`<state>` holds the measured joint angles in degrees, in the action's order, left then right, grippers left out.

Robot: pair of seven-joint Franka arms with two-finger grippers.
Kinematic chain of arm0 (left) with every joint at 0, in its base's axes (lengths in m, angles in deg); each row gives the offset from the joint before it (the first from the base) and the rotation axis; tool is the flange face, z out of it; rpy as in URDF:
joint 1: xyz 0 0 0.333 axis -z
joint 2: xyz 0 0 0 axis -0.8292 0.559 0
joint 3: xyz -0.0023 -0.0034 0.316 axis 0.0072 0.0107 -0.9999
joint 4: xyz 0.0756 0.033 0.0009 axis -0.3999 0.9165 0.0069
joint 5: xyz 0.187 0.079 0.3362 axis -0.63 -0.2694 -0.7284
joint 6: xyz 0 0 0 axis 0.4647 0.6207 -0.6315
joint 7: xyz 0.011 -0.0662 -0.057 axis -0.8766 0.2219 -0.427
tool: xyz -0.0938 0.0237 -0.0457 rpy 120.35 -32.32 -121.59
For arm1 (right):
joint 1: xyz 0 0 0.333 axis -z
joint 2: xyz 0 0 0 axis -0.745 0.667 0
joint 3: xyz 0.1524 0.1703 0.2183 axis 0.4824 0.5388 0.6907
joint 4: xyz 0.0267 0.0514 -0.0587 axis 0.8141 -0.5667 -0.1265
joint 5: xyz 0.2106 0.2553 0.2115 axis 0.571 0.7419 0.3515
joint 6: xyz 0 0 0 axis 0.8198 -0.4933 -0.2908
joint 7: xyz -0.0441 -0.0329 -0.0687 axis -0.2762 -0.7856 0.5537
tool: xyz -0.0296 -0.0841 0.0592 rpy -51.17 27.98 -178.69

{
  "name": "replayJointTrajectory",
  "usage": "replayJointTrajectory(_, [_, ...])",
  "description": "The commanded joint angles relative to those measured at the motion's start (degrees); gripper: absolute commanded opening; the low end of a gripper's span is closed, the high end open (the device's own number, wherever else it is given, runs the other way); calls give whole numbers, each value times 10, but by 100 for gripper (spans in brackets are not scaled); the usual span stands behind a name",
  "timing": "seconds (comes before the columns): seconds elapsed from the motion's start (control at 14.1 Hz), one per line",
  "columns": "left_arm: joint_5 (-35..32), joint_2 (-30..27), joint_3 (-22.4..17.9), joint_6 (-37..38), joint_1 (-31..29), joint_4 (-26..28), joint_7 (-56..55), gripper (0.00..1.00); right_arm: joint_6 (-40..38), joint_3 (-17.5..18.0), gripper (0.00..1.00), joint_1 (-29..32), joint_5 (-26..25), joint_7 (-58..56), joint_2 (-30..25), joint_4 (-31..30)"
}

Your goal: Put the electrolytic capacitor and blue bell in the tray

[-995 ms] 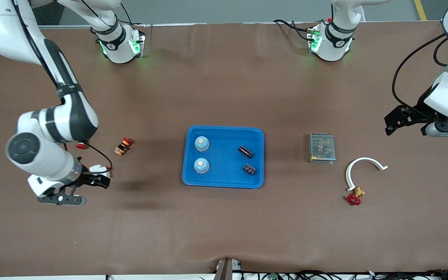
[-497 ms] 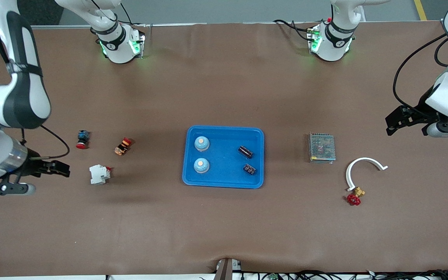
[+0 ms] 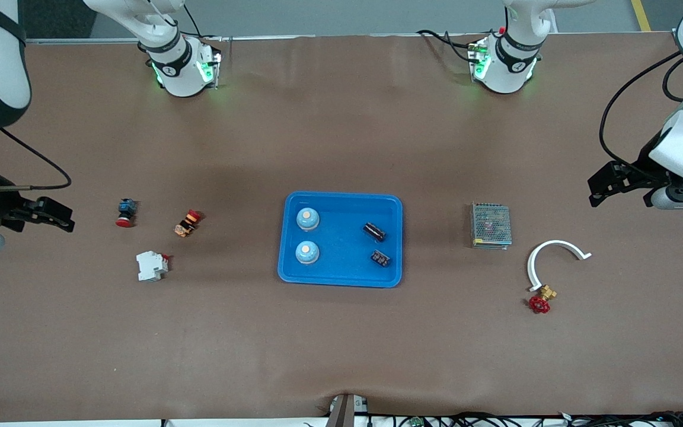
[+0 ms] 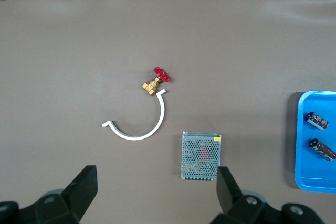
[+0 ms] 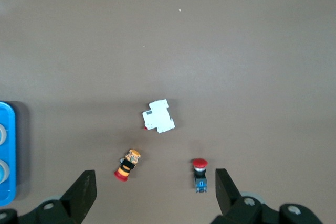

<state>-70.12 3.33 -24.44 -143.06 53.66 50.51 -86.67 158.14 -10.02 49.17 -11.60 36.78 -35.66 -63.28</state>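
Note:
The bright-blue tray [image 3: 341, 274] lies at the middle of the table. Two blue bells [image 3: 308, 219] [image 3: 307, 252] stand in it toward the right arm's end, and two dark electrolytic capacitors [image 3: 374, 231] [image 3: 380, 258] lie in it toward the left arm's end. My left gripper [image 3: 595, 191] hangs open and empty over the table's end, well clear of the tray; its wrist view shows the tray's edge [image 4: 310, 156] with both capacitors. At the other end of the table, my right gripper [image 3: 63, 216] is open and empty as well.
A metal mesh power supply [image 3: 490, 225], a white curved piece [image 3: 546, 252] and a brass valve with a red handle [image 3: 540, 301] lie toward the left arm's end. A white breaker [image 3: 151, 265], an orange button [image 3: 187, 223] and a red-capped blue button [image 3: 125, 212] lie toward the right arm's end.
My right arm has swung away from above the white breaker toward its own end of the table, its gripper staying open. The left arm has held still.

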Motion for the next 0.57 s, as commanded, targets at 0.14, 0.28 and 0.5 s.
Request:
replayJointTrajectory(0.14, [-2,3,-1,1,-3,-10,12,100,-29,-5,100,-16,8,46,-42,-18])
replayJointTrajectory(0.28, [-2,3,-3,1,-3,-10,12,100,-44,-5,100,-14,13,46,-53,-19])
replayJointTrajectory(0.5, [-2,2,-3,1,-3,-10,13,100,-68,-5,100,-14,14,48,-76,-23])
